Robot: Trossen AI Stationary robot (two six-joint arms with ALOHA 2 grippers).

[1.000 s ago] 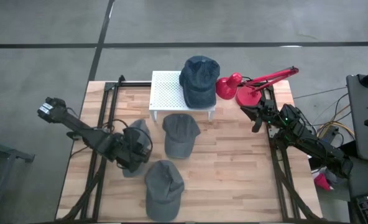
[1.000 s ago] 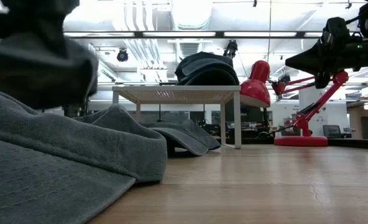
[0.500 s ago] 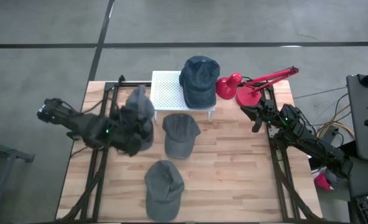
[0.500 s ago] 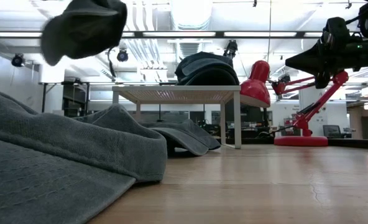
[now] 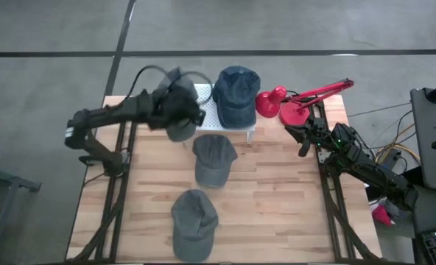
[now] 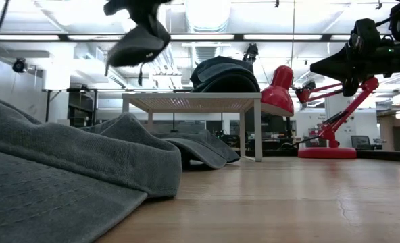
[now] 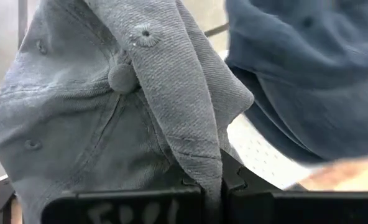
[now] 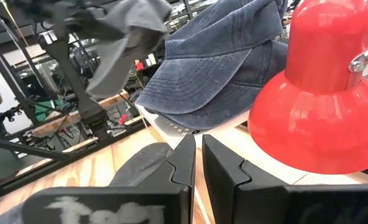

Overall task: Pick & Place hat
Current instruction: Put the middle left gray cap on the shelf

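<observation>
My left gripper [image 5: 191, 112] is shut on a grey cap [image 5: 175, 121] and holds it in the air over the left part of a white perforated stand [image 5: 212, 119]. In the low view this cap [image 6: 136, 44] hangs high above the stand's top [image 6: 193, 101]. A blue denim cap [image 5: 236, 94] lies on the stand's right part. Two more grey caps lie on the table, one in front of the stand [image 5: 212, 158] and one near the near edge [image 5: 194, 221]. My right gripper [image 5: 301, 140] waits shut at the table's right side, beside a red lamp [image 5: 277, 101]. My left gripper [image 7: 212, 183] pinches a raised fold of the grey cap's crown cloth [image 7: 202, 152] between its two fingers, a little away from the top button [image 7: 122, 78]. The cap is lifted clear of table and stand and hangs slack around and below the fingers.
The red lamp's shade [image 8: 314, 93] and arm stand at the far right corner, close to my right gripper. Black frame rails run along the table's left [image 5: 115, 184] and right sides. Bare wood lies to the right of the two resting caps [image 5: 277, 199].
My left gripper, shut on the grey cap, has lifted it off the table's left middle and carried it up and toward the far edge, to above the white stand's left part. The cap now hangs clear. My right arm has kept still.
</observation>
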